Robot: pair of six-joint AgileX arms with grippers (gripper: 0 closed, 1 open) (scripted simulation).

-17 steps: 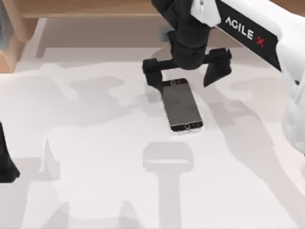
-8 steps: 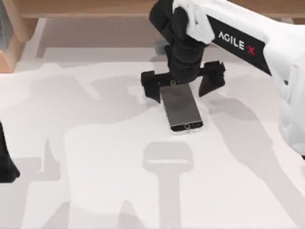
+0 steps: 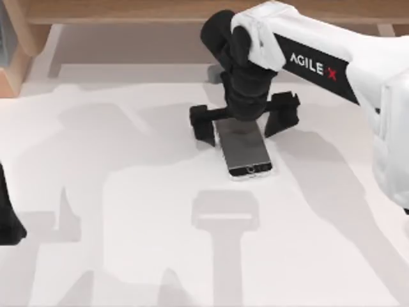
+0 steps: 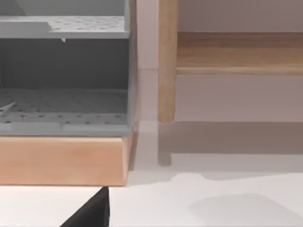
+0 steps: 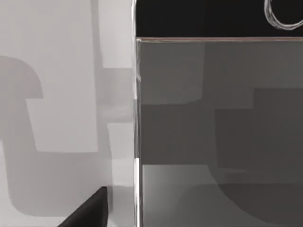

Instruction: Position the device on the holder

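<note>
The device point(image 3: 248, 153), a slim phone with a dark screen, silver rim and round home button, lies flat on the white table point(image 3: 128, 192) near the middle. My right gripper point(image 3: 243, 119) hovers over the phone's far end, open, one black finger on each side of it and neither touching. In the right wrist view the device's screen point(image 5: 213, 132) is very close, with the home button ring point(image 5: 284, 14) at the edge. A pale grey shadow lies just in front of the phone. My left arm point(image 3: 6, 214) is parked at the left edge.
A wooden rail point(image 3: 128, 11) runs along the back of the table. At the back left stands a wooden box point(image 4: 61, 158) with grey perforated shelves point(image 4: 61, 106). A small grey block point(image 3: 213, 71) sits behind the right arm.
The right gripper has come down and forward over the phone's far end, its fingers still spread. The phone and the left arm have not moved.
</note>
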